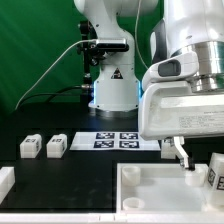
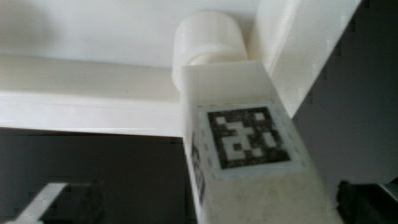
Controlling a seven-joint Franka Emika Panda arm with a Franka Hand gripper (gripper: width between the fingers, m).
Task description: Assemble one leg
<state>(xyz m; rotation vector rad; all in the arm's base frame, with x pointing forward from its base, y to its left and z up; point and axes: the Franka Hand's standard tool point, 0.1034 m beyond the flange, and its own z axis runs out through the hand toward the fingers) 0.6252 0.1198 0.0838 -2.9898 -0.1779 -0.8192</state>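
A leg (image 2: 240,140) is seen close below the wrist camera, its long axis running away toward the white tray-like part (image 1: 160,190). The gripper (image 1: 180,152) is held open over it (nothing gripped). Farther off, three spare legs (image 1: 43,146) are left on the tabletop (image 1: 70,170).

Smooth matt white plastic leg (image 2: 240,150) with printed tag; glossy white tray-like part (image 1: 150,190); matt black table (image 1: 60,185).
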